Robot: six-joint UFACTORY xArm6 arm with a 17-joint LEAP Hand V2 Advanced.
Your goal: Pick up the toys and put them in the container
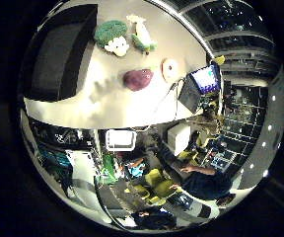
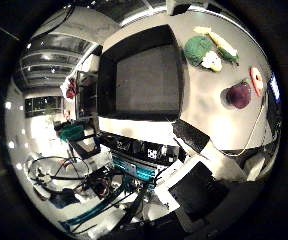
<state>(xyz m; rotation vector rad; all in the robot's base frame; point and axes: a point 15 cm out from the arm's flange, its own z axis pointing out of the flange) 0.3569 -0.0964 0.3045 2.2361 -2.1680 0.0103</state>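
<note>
While the toys lie grouped on the pale table (image 1: 107, 106), none of them has yet been lifted, and the task is judged to be at its very start. Four toys are seen: a green broccoli-shaped plush (image 1: 110, 33) with a white stalk, a green and cream vegetable toy (image 1: 143, 35) just beside it, a dark purple toy (image 1: 137, 79) nearer the table's edge, and a round pale slice-like toy (image 1: 169, 69) close to the purple one. They are set apart from one another, except for the two green ones, which seem to touch; that spacing is judged to leave room for fingers to close round a single toy.

The container (image 2: 146, 77), a dark, shallow, square bin, is placed on the same table beside the toys, and nothing is seen inside it. Its wide open top is judged to suit a drop from above.

All of these things appear small and far from the palm, so the hand is taken to be held well above the table, presumably to survey the layout before a descent. No part of the hand can be made out with certainty in either view, so it cannot be told how far it is open or whether anything is held
</note>
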